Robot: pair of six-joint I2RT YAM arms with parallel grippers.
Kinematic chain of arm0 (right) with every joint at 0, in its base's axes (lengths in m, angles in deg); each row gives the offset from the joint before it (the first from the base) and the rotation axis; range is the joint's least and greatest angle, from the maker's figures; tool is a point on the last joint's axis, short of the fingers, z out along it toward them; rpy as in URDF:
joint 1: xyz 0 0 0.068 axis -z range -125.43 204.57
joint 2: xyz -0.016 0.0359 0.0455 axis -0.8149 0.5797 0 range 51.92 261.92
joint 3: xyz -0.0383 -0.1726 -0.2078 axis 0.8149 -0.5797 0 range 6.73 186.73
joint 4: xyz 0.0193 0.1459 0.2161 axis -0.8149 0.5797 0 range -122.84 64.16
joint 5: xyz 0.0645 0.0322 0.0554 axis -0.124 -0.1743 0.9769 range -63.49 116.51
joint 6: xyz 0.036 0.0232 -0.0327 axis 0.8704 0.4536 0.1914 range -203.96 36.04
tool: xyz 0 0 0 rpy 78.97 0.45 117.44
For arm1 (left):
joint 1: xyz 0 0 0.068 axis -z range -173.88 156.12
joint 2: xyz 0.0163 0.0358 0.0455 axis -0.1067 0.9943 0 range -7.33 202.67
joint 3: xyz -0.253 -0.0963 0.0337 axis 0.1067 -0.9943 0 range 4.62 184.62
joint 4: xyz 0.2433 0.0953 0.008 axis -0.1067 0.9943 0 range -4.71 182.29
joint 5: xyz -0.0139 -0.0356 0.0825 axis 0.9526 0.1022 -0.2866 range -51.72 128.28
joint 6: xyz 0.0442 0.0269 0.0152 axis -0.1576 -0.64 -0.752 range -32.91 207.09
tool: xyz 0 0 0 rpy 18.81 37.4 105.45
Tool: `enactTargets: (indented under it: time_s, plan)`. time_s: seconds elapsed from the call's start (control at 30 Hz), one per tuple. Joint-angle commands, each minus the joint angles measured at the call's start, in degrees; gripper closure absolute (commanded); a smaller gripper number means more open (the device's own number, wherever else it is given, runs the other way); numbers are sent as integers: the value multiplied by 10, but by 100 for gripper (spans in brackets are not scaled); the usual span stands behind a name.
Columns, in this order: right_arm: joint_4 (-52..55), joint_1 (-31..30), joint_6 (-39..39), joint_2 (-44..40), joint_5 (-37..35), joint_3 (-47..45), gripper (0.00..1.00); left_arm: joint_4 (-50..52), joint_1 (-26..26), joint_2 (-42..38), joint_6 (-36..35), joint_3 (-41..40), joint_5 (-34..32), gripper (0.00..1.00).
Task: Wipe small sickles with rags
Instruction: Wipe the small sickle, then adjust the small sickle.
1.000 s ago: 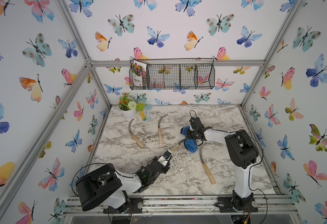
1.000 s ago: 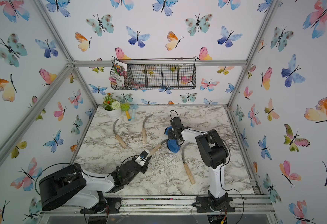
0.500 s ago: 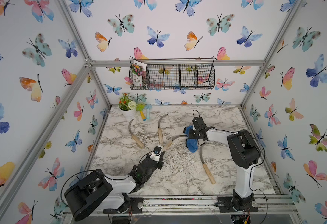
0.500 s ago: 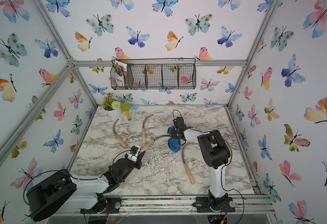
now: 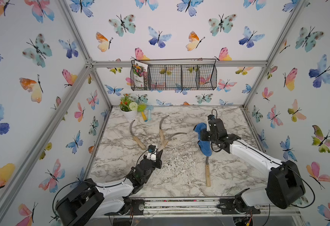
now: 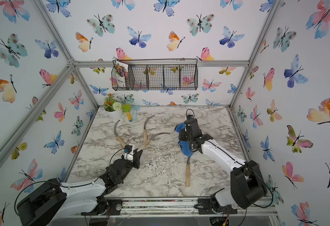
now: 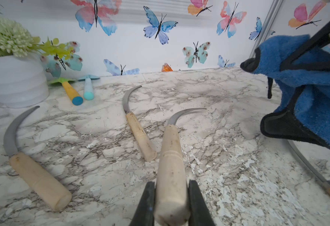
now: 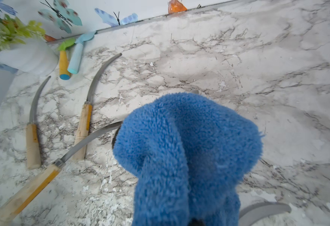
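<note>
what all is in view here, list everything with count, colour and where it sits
small sickles: four, grey blades on pale wood handles; two lying far left on the table, one held, one near right with its blade partly hidden by the rag
rag: one, blue, hanging from the right claw
potted plant: one, white pot, far left corner
toy tools: two, yellow and light-blue handles, beside the pot
wire basket: one, black, back wall
packet: one, flower print, basket's left end
table: one, grey-white marble
left claw: black, shut on a sickle handle
right claw: black, shut on the rag
</note>
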Motion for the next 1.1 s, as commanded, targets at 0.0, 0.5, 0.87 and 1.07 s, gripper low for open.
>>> enactTargets:
  time_s: [0.0,0.5,0.87,1.07]
  plan:
    - [0,-39,28,-38,-20,-41,98,97,-6,-48,100,74,52,100]
    - [-85,-196,72,-36,-52,-87,98,225,10,23,206,253,190,100]
    - [-149,-185,101,24,-43,-91,97,239,52,-26,210,178,228,100]
    - [-171,-184,99,50,-38,-79,97,241,68,-44,212,151,247,100]
